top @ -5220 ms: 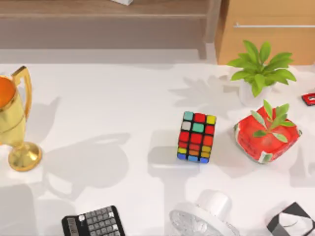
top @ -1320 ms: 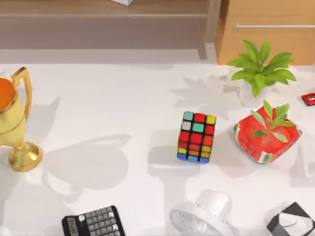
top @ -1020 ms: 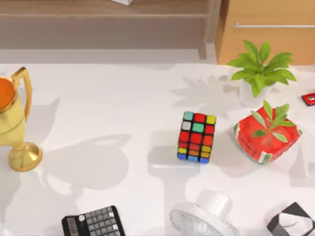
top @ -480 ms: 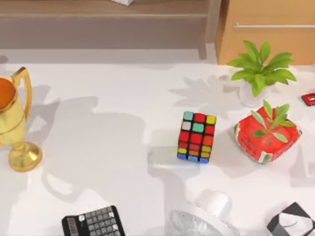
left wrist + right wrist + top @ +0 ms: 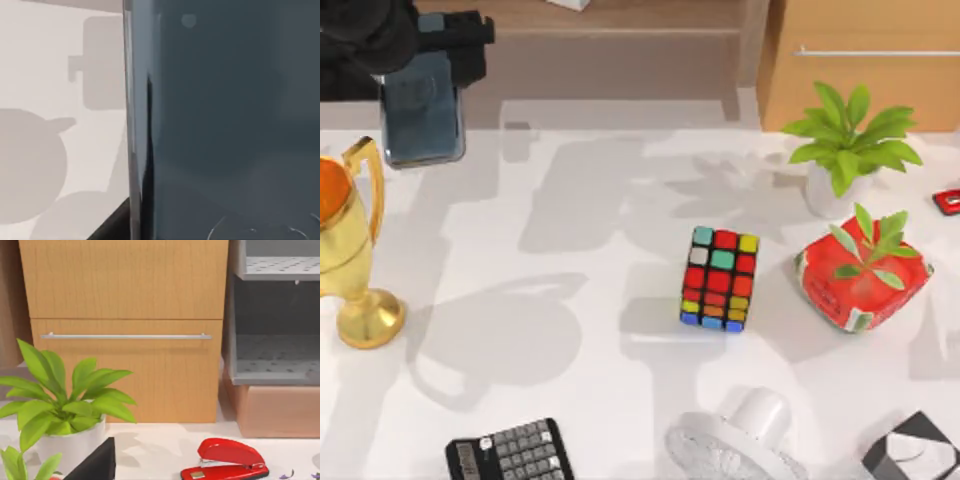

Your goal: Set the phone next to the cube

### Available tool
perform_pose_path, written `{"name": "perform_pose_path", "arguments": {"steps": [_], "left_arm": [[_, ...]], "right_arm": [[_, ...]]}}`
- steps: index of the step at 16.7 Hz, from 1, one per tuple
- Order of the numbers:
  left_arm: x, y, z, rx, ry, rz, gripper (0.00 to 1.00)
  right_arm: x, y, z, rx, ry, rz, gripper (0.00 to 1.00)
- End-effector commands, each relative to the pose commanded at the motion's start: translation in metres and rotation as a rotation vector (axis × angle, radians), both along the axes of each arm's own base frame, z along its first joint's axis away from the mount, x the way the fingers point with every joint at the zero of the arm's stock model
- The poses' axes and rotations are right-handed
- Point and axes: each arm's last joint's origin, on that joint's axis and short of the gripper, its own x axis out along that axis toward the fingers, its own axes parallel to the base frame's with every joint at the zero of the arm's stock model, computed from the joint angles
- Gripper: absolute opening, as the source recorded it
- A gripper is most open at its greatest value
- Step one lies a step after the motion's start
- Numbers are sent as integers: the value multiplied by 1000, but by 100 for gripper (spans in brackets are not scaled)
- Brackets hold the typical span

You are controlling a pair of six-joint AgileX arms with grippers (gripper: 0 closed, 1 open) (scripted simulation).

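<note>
The phone (image 5: 420, 115), a dark blue-grey glossy slab, hangs upright above the table's far left corner, just behind the gold trophy. My left gripper (image 5: 420, 58) is shut on its upper end. In the left wrist view the phone (image 5: 225, 125) is seen very close up, with white table beside it. The cube (image 5: 720, 278), with a black grid and coloured squares, stands on the table right of the middle, well away from the phone. My right arm is parked off the table's right side; a dark edge of its gripper (image 5: 95, 465) shows in the right wrist view.
A gold trophy (image 5: 355, 250) stands at the left edge. A black calculator (image 5: 510, 452), a white fan (image 5: 740, 440) and a black-and-white box (image 5: 915, 450) line the front. A potted plant (image 5: 845, 150), a red planter (image 5: 865, 275) and a red stapler (image 5: 225, 465) are at the right.
My left arm has come into the top view at the far left, carrying the phone. Half a second ago only its shadow lay on the table. The cube has not moved.
</note>
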Motion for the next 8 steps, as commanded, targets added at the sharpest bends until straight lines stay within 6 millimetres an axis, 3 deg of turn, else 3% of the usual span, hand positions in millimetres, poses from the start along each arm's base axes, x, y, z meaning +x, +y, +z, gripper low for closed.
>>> {"name": "perform_pose_path", "arguments": {"steps": [4,8], "left_arm": [[-20,-79,-34,-8,187,-64,0],[-50,-127,-62,43,357,-101,0]], "right_arm": [[0,0,0,0,0,0,100],[0,0,0,0,0,0,100]]}}
